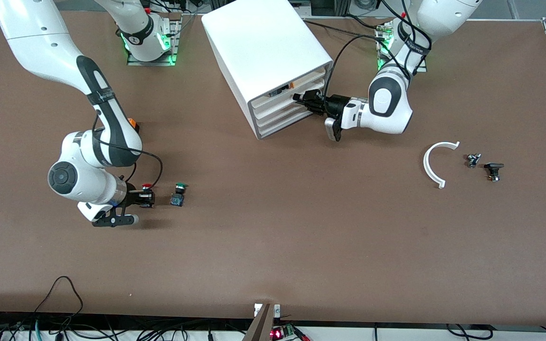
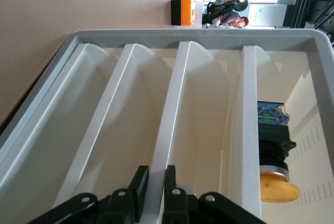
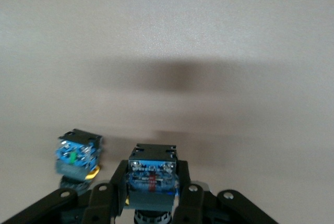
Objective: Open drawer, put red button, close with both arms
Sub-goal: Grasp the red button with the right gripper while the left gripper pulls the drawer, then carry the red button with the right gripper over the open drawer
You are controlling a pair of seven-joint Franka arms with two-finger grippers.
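Right end effector (image 1: 146, 198) low on the surface (image 1: 273, 246) toward the right arm's end, clamped tight on the red button (image 1: 147, 186) (blue base pinched between both fingers in the right wrist view, red cap pointing away from the front camera). Green-capped button (image 1: 178, 195) just beside it, untouched. White cabinet (image 1: 266, 57) mid-surface, farther from the front camera, drawer fronts facing the left arm's end. Left end effector (image 1: 309, 102) at the drawer (image 1: 296, 100), second from top, fingers pinched shut on its front lip; drawer not yet pulled out. Key relation: pull axis runs out of the cabinet front, toward the left arm's end and slightly nearer the camera. Button well apart from the drawer, so a long carry for the right arm (probably after opening).
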